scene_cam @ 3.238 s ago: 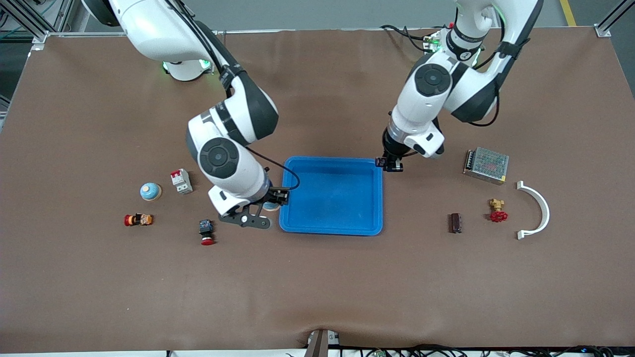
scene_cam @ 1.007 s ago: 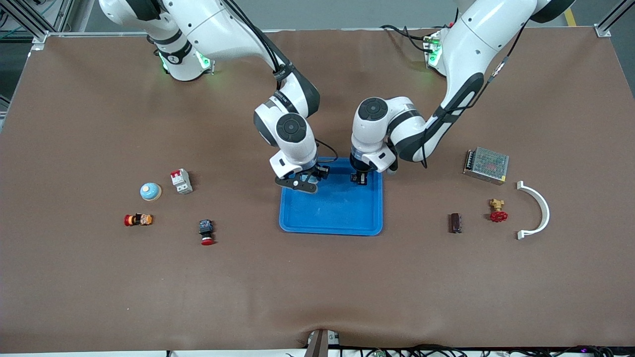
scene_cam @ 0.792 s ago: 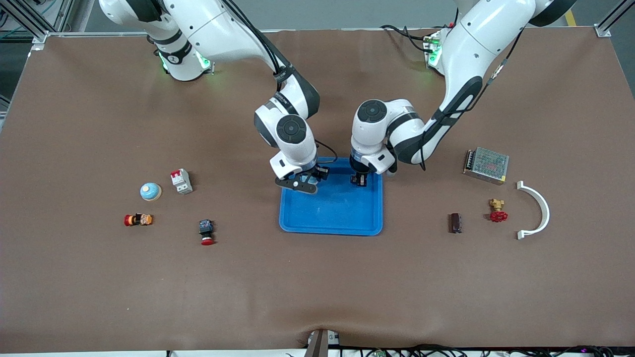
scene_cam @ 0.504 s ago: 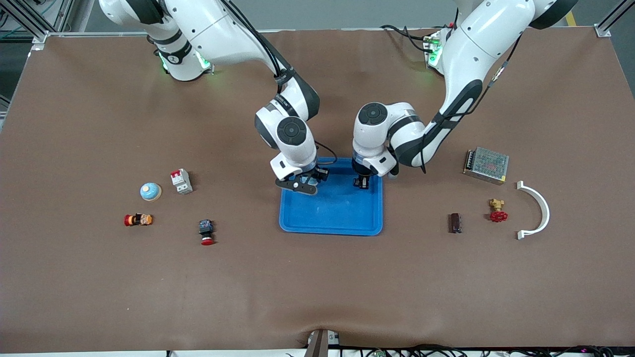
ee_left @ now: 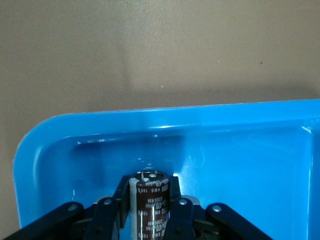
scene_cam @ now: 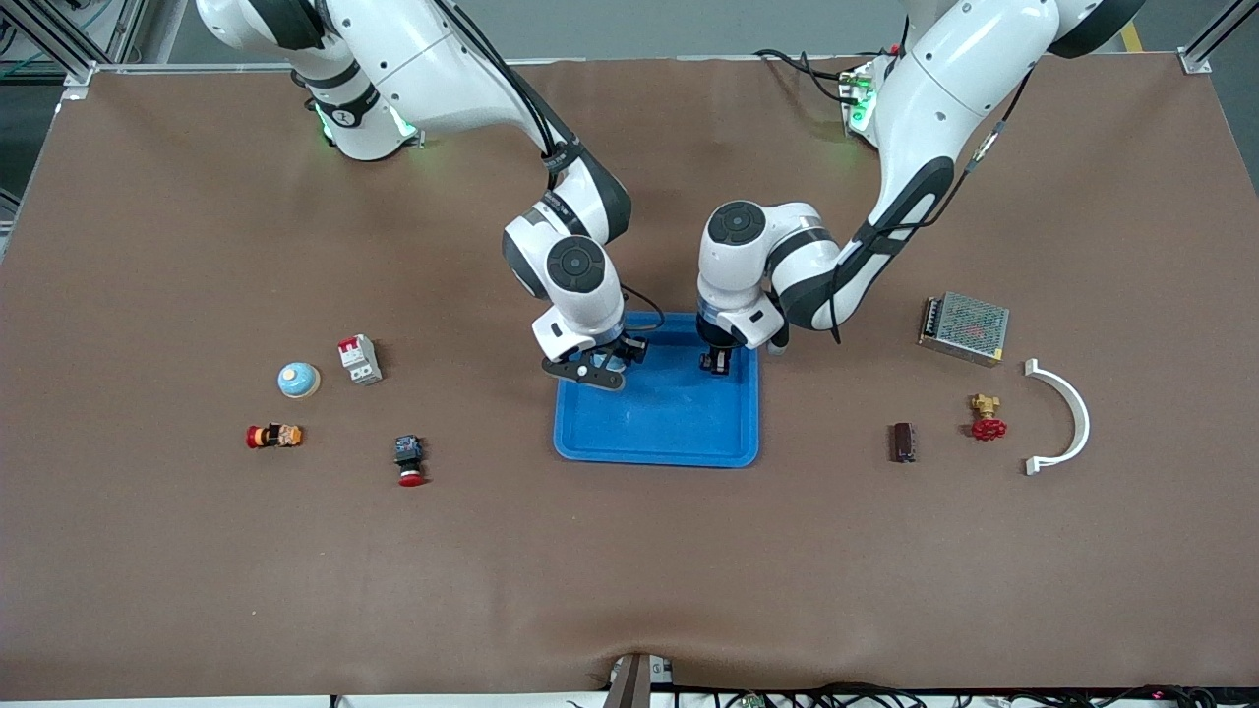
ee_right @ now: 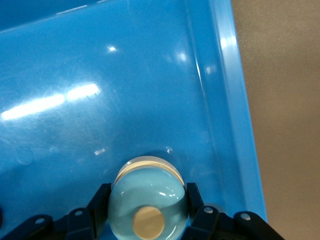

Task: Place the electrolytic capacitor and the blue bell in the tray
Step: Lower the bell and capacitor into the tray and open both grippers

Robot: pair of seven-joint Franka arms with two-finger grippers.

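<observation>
The bright-blue tray (scene_cam: 679,433) lies mid-table. My right gripper (scene_cam: 600,366) is low over the tray's corner toward the right arm's end, on the side away from the front camera. In the right wrist view it (ee_right: 148,200) is shut on the pale blue bell (ee_right: 147,200) with a tan button, above the tray's floor (ee_right: 125,100). My left gripper (scene_cam: 715,362) is over the tray's other corner on that same side. It (ee_left: 149,192) is shut on the brown electrolytic capacitor (ee_left: 150,200), held on its side inside the tray's rim (ee_left: 165,112).
Toward the right arm's end lie a second blue bell (scene_cam: 298,380), a circuit breaker (scene_cam: 359,359), a red push button (scene_cam: 408,460) and a small orange part (scene_cam: 273,436). Toward the left arm's end are a mesh power supply (scene_cam: 964,327), a brown block (scene_cam: 902,442), a red valve (scene_cam: 987,421) and a white curved bracket (scene_cam: 1067,413).
Both grippers moved from beside the tray to over its inside with their loads. In the last second they have barely shifted.
</observation>
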